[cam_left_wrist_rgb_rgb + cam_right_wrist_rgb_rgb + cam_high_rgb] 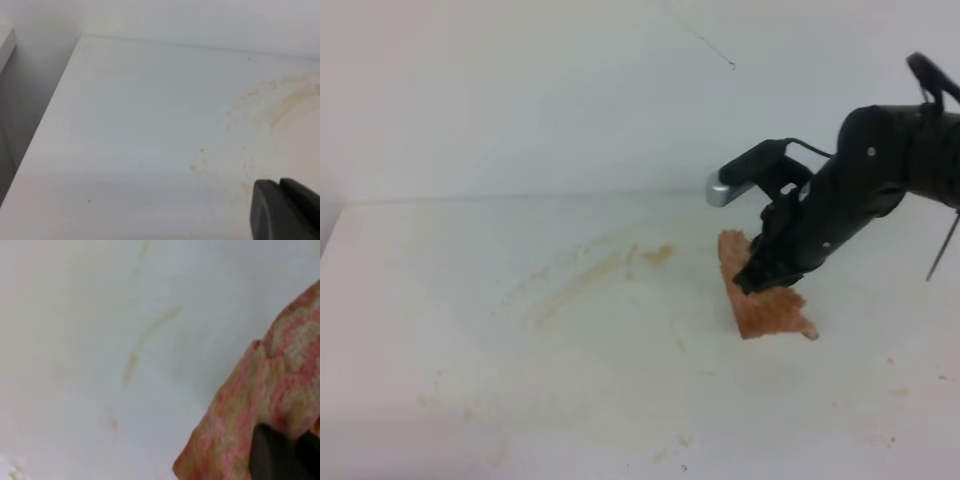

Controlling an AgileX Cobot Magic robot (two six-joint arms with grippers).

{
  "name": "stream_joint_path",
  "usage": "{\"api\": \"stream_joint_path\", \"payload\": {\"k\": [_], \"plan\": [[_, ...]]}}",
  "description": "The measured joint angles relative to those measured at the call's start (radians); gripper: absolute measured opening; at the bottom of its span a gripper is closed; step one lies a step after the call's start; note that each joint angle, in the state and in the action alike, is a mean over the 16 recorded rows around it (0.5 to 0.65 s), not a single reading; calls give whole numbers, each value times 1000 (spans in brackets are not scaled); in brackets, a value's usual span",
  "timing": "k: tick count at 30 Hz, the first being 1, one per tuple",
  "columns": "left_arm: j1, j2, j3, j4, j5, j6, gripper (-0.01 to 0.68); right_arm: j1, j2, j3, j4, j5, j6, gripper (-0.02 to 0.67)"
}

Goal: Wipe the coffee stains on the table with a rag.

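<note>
The pinkish-brown rag (pixel 772 308) lies on the white table (pixel 470 330), right of the middle. My right gripper (pixel 757 279) presses down on its upper part, shut on the rag. In the right wrist view the rag (pixel 270 385) fills the lower right, with dark fingertips (pixel 272 457) pinching it at the bottom edge. The coffee stains show as faint tan smears (pixel 585 280) and a darker spot (pixel 660 253) left of the rag. The left wrist view shows speckled tan smears (pixel 280 102) on the table. Only a dark part of my left gripper (pixel 282 210) shows there, at the lower right corner.
The table's back edge meets a white wall (pixel 520 100). Small brown specks (pixel 670 450) dot the front of the table. In the left wrist view the table's left edge (pixel 45 120) drops off beside a grey gap.
</note>
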Motion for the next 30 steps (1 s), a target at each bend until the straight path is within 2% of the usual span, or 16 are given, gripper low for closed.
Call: {"api": "stream_joint_path", "payload": {"k": [8, 14, 25, 30], "plan": [[0, 2, -2, 0, 1, 0, -2, -91, -109, 178, 22, -77, 5, 29], [0, 2, -2, 0, 1, 0, -2, -122, -139, 259, 36, -116, 6, 45], [0, 2, -2, 0, 1, 0, -3, -125, -178, 263, 57, -105, 14, 231], [0, 2, -2, 0, 1, 0, -3, -125, -261, 251, 58, -69, 19, 240]]}}
